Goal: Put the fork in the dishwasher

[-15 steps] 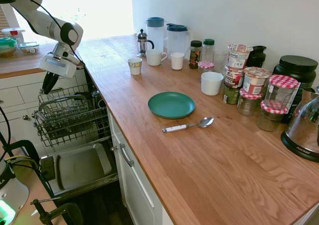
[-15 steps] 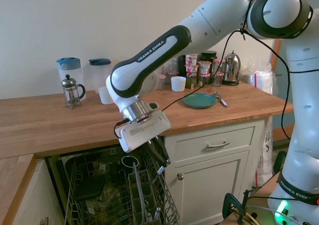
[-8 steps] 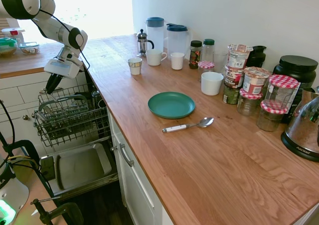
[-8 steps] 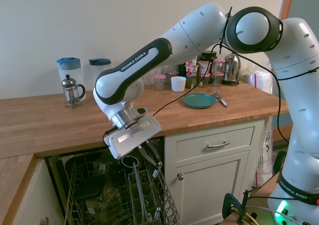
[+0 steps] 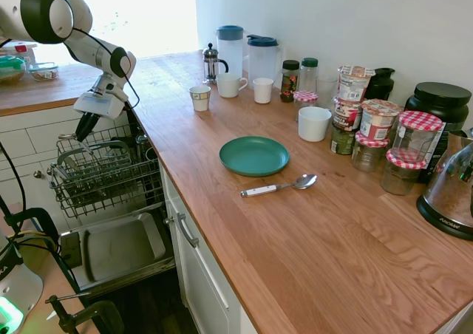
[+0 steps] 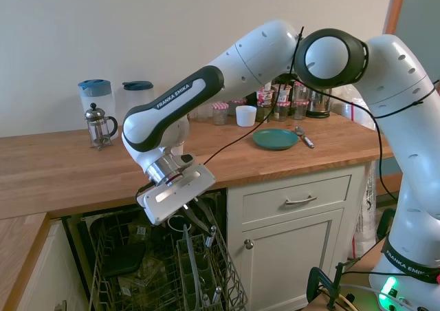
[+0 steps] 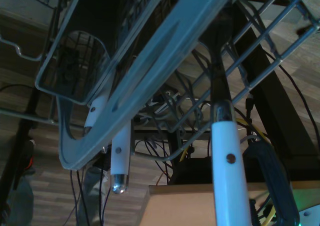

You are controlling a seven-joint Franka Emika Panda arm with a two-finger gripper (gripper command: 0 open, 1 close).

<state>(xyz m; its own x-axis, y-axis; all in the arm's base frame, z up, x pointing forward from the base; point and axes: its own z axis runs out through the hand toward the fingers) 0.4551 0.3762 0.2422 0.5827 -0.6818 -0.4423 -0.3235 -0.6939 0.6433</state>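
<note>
Fork (image 7: pixel 227 171) hangs white-handled from the closed gripper (image 6: pixel 199 221), now swung further over the dishwasher (image 5: pixel 103 175) rack's near corner. Lowering into the cutlery basket (image 6: pixel 196 270) looks next.

Wooden worktop (image 5: pixel 310 238), running from the window end to the near corner. Along the back edge: two lidded jugs (image 5: pixel 247 57), a small French press (image 5: pixel 212 62), two white mugs (image 5: pixel 229 85) and a patterned cup (image 5: pixel 199 97). Further along the back edge, a cluster of jars and tubs (image 5: pixel 369 131), some with red-checked lids, and a white cup (image 5: pixel 314 123) in front. Mid-worktop, a teal plate (image 5: pixel 253 156); just beside it toward the front edge, a white-handled spoon (image 5: pixel 278 185), apart from the plate. At the far right edge, a dark appliance base (image 5: pixel 447 212).
</note>
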